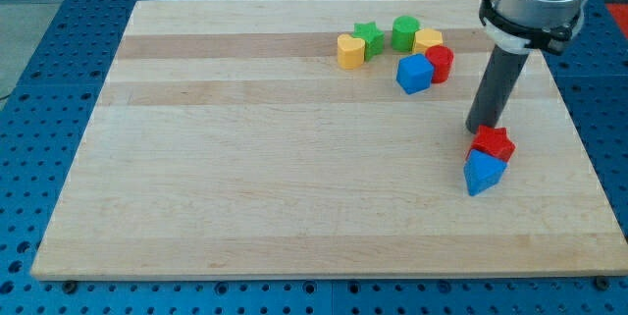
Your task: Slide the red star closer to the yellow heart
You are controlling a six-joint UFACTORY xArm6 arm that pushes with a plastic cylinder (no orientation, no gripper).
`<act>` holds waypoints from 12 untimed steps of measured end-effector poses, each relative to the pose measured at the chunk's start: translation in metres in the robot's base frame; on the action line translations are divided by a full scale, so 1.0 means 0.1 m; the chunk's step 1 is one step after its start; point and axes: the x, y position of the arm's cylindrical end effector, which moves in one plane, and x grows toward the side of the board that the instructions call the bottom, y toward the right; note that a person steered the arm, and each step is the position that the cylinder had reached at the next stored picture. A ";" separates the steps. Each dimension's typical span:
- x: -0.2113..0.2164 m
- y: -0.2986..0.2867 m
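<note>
The red star (494, 143) lies at the view's right, touching a blue block (483, 172) just below it. The yellow heart (350, 50) lies near the view's top centre, far to the upper left of the star. My tip (478, 130) is at the star's upper left edge, touching or nearly touching it. The dark rod rises from there to the arm at the view's top right.
A cluster sits by the yellow heart: a green star (370, 36), a green cylinder (405, 32), a yellow block (428, 40), a red cylinder (440, 63) and a blue cube (414, 75). The wooden board (245, 158) ends close to the right of the star.
</note>
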 end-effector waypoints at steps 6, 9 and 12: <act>0.22 1.43; 0.37 -0.51; 0.55 -0.97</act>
